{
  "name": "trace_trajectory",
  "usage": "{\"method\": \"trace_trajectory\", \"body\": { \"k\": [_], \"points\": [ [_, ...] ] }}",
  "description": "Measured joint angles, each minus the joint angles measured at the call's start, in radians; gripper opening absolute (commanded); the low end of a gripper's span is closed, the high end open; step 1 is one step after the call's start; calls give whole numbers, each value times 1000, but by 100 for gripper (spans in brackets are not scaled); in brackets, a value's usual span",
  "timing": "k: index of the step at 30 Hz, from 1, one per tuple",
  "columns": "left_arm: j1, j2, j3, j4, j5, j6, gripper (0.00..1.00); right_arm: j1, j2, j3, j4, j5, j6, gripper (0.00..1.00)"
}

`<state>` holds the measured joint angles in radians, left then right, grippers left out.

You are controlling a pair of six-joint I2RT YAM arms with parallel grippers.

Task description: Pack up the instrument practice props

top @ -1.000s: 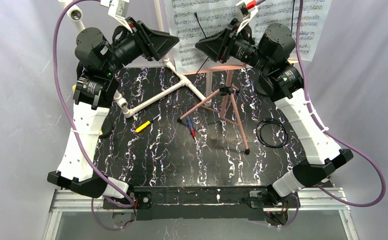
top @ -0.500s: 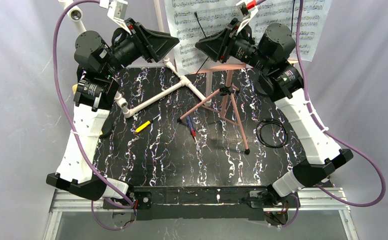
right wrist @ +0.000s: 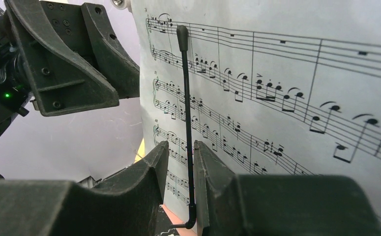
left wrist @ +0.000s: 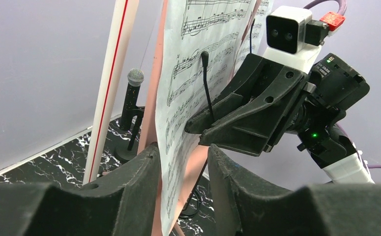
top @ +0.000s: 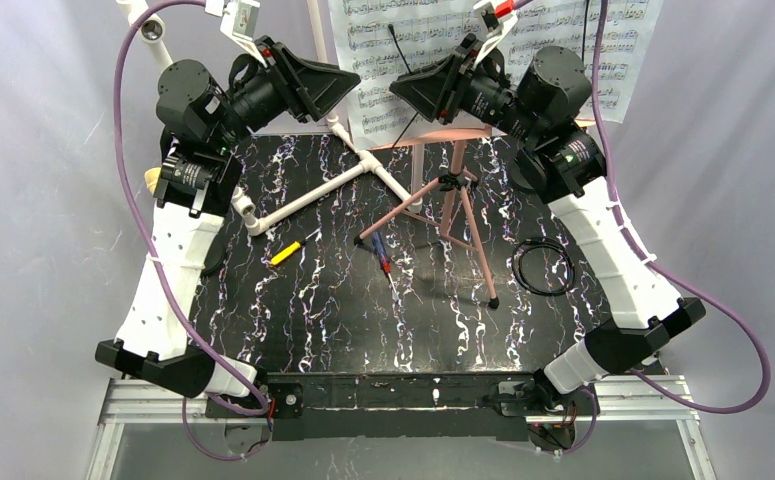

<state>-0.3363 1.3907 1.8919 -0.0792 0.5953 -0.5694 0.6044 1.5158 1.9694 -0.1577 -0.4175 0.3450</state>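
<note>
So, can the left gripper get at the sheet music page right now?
Probably yes: the sheet music page has its edge between the open fingers of the left gripper, nothing blocking; the right gripper faces its printed side.

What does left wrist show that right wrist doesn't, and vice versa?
Left wrist only: the grey-headed microphone upright in its holder, the white pipe with a red line, the marbled table, the right gripper seen from outside, and the sheet-music page edge-on between the left gripper fingers.
Right wrist only: the left gripper from outside, and its own fingers straddling the thin black rod.
Both: the page and the rod in front of it.
</note>
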Motion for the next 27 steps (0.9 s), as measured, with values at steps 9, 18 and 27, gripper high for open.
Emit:
{"method": "trace_trajectory", "body": {
  "k": [9,18,27],
  "points": [
    [0,13,-2,12,1,-12,20,0,0,0,19,0,11,34],
    [0,13,-4,19,1,-14,4,0,0,0,58,0,19,24],
    [0,10,-14,16,-10,-10,0,1,-2,-10,78,5,18,1]
  ]
}}
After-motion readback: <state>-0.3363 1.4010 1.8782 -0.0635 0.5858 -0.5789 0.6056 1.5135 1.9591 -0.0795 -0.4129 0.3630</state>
